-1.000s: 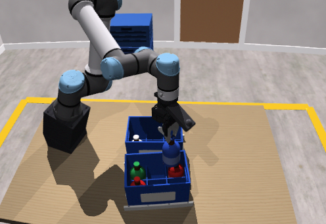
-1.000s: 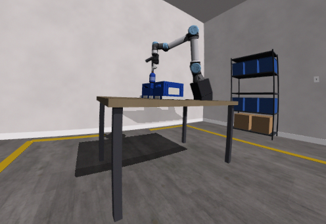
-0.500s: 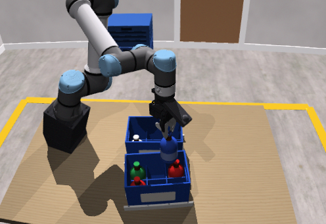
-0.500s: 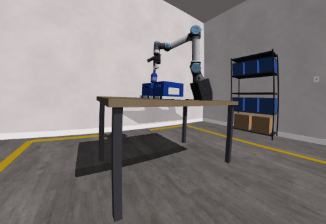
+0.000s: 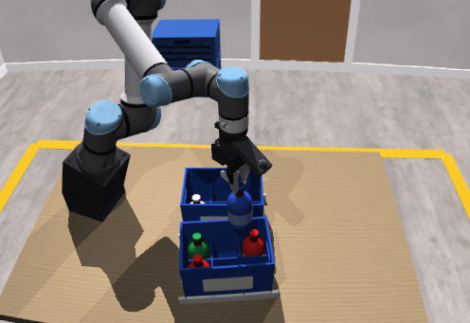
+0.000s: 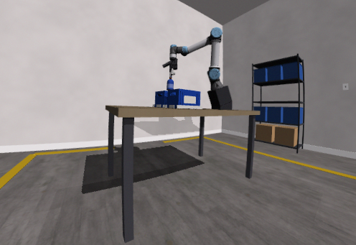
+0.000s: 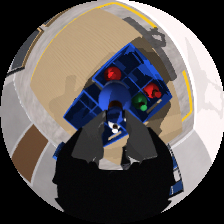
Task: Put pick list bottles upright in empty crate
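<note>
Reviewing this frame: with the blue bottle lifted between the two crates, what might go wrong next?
1. The pincer grips the blue bottle only at its narrow neck; the body hangs free and may swing or slip.
2. The bottle's base hangs near the wall of the near crate; carried low, it could catch that wall and shove the loose crate.
3. The far crate already holds a white-capped bottle; a careless lowering might knock it.

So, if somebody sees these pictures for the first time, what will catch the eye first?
Probably the blue bottle, hanging by its neck from the closed gripper above the two blue crates. Next, the bright caps in the near crate: a green bottle at its left and a red bottle at its right. Then the grey arm rising from its black pedestal at the table's left corner.
</note>
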### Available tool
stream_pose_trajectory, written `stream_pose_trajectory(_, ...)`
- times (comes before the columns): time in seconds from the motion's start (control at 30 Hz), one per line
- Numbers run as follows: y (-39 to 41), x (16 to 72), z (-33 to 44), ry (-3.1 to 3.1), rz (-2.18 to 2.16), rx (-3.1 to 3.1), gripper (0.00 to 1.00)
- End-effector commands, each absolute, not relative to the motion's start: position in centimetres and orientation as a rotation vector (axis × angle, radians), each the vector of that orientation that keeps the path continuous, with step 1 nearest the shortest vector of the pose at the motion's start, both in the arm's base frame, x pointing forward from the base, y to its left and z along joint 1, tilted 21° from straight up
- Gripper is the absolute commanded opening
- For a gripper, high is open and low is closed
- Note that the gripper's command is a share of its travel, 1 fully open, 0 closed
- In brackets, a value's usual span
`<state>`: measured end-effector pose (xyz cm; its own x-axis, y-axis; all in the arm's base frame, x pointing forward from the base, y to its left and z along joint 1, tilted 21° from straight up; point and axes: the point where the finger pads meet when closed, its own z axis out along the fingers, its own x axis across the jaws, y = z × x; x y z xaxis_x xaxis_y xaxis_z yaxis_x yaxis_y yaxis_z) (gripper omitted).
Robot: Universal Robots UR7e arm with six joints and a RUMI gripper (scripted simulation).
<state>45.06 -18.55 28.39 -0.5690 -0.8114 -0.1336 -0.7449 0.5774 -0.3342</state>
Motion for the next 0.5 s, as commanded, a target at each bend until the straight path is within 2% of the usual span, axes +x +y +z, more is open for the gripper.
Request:
stream_pose_trajectory(0.0,-17.8,44.7,28.3,2.538,-0.353,-1.283,0.0)
stream_pose_trajectory(0.47,-15.7,43.7,27.7,2.538,-0.353,-1.283,0.0)
